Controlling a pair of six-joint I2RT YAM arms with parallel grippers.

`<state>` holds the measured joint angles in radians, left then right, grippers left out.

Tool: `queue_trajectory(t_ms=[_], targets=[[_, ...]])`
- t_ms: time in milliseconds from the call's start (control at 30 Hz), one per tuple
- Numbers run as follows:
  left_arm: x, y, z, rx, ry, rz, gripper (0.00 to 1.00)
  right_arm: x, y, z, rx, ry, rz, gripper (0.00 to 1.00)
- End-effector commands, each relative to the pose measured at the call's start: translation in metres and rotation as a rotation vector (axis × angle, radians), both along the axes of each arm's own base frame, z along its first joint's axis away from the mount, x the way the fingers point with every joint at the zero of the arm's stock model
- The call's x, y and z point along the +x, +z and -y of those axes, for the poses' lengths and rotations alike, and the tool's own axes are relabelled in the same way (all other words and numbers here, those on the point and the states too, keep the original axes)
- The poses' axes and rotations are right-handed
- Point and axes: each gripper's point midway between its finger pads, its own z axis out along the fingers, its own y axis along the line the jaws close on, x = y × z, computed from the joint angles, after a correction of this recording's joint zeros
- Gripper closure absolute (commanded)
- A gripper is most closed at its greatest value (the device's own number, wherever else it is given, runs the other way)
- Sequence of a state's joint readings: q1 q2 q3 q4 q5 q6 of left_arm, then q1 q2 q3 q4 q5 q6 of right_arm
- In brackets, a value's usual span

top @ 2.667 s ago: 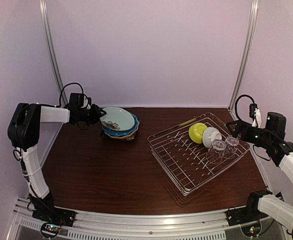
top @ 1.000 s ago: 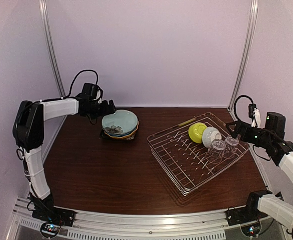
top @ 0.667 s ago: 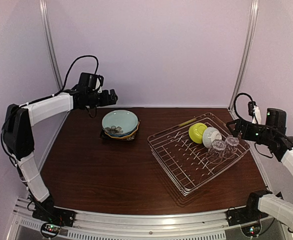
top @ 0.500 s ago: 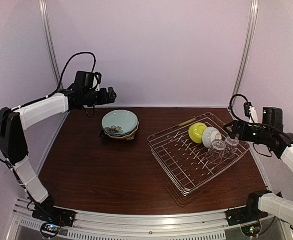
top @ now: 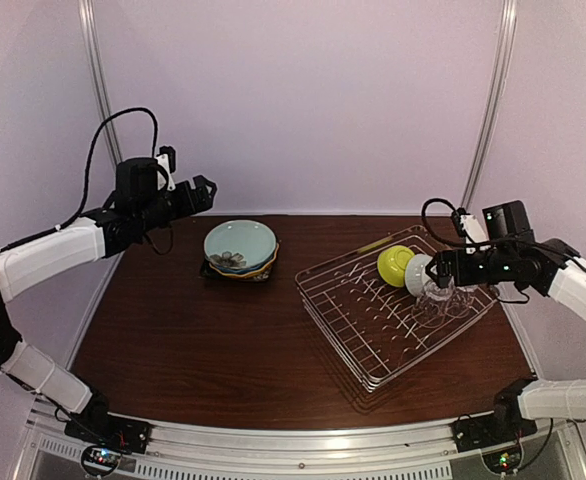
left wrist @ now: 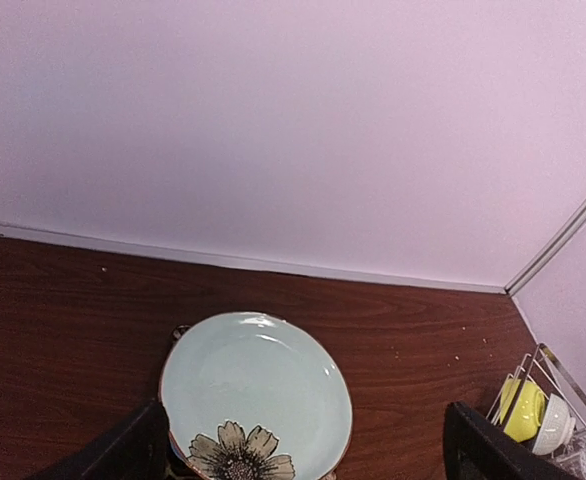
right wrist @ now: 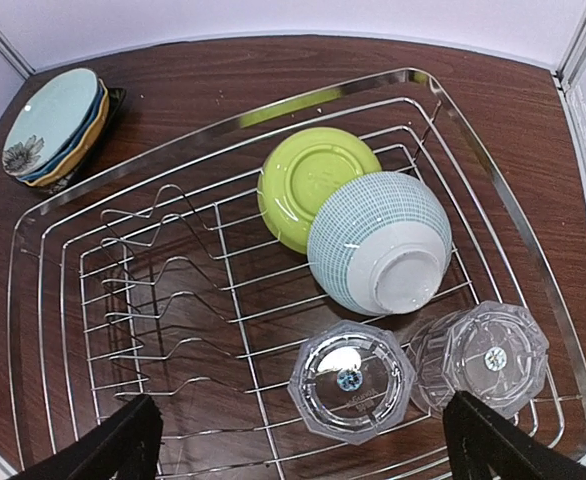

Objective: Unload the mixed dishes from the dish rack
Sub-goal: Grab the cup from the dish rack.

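The silver wire dish rack sits right of centre. At its far end lean a yellow-green bowl and a white bowl. Beside them two clear glasses stand upside down. My right gripper hovers open above the glasses, holding nothing. In the right wrist view the right gripper spans the nearer glass. A stack of plates, pale teal plate on top, lies at the back left. My left gripper is raised to its left, open and empty; the left gripper points nearly level.
The rack's prong rows hold nothing. Bare dark wood table lies in front of the plates and left of the rack. White walls and metal corner posts close in the back and sides.
The left arm lifted off the plate stack and drew back to the left, leaving the teal plate on top. The right arm swung in over the rack's glasses.
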<state>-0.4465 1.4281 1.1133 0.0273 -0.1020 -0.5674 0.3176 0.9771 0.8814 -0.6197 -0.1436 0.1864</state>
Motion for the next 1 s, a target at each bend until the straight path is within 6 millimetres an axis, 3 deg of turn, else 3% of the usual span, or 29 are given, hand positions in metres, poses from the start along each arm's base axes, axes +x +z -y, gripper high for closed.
queue_trajectory(t_ms=[0, 400, 967], targets=[[-0.005, 0.041, 0.005, -0.015, 0.012, 0.122, 0.03, 0.003, -0.014, 0.014, -0.109, -0.061, -0.054, 0.0], [-0.018, 0.046, 0.011, 0.049, -0.006, 0.122, 0.03, 0.011, -0.043, 0.009, -0.118, -0.066, -0.117, 0.01], [-0.018, 0.031, 0.014, 0.137, -0.033, 0.072, 0.03, 0.02, -0.079, 0.003, -0.117, -0.064, -0.188, 0.09]])
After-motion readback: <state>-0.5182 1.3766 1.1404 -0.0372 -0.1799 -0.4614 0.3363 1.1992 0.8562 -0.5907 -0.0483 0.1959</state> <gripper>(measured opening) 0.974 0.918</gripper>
